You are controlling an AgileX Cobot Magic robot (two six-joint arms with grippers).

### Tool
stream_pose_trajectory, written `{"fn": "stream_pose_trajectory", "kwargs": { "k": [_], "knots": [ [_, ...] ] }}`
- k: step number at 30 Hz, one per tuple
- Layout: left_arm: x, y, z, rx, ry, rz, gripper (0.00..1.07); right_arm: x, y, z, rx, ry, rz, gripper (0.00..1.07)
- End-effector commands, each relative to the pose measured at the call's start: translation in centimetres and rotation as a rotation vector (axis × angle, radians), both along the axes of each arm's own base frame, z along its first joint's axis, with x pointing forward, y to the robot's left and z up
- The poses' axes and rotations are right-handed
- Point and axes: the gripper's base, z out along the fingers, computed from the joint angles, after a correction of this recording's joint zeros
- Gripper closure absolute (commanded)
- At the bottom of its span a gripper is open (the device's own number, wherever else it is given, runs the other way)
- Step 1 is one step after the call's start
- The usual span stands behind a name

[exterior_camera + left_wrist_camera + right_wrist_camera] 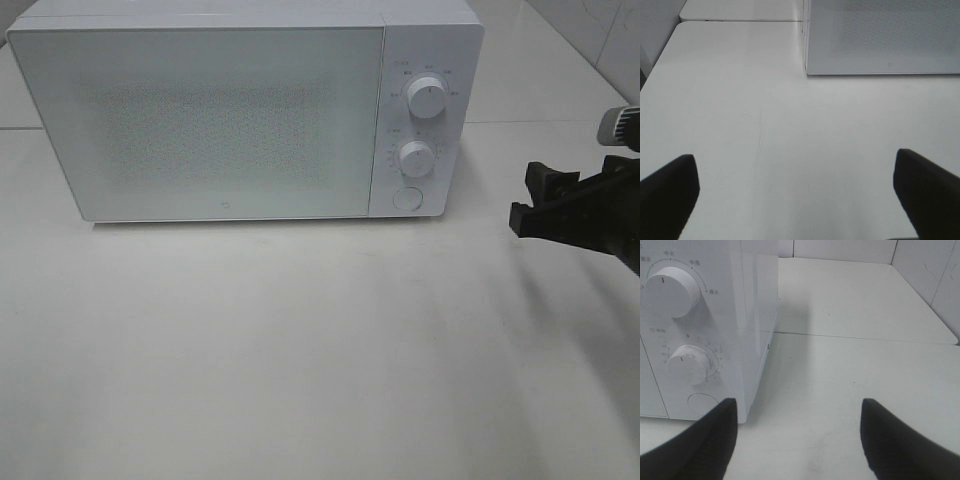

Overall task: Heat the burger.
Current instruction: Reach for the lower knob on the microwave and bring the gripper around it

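Observation:
The burger is out of view in every frame. A white microwave (240, 110) stands at the back of the table with its door shut; its frosted door also shows in the left wrist view (880, 35). My right gripper (535, 197) hovers to the right of the microwave, level with the control panel, open with nothing between its fingers (797, 435). My left gripper (797, 192) is open and empty above bare table in front of the microwave's left end; it does not show in the exterior high view.
The microwave's panel carries an upper knob (427, 95), a lower knob (415, 156) and a round button (406, 197). The white table (300, 350) spreads in front. A tiled wall (600, 30) rises at the back right.

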Motion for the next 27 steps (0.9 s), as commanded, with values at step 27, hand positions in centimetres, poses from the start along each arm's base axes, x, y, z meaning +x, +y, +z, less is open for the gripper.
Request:
{"fn": "stream_pose_trajectory", "kwargs": {
  "k": [27],
  "knots": [
    [-0.2,0.0,-0.1,0.004,-0.014,0.002,0.09,0.8,8.3,-1.6,-0.010,-0.080,-0.075,0.28]
  ]
}}
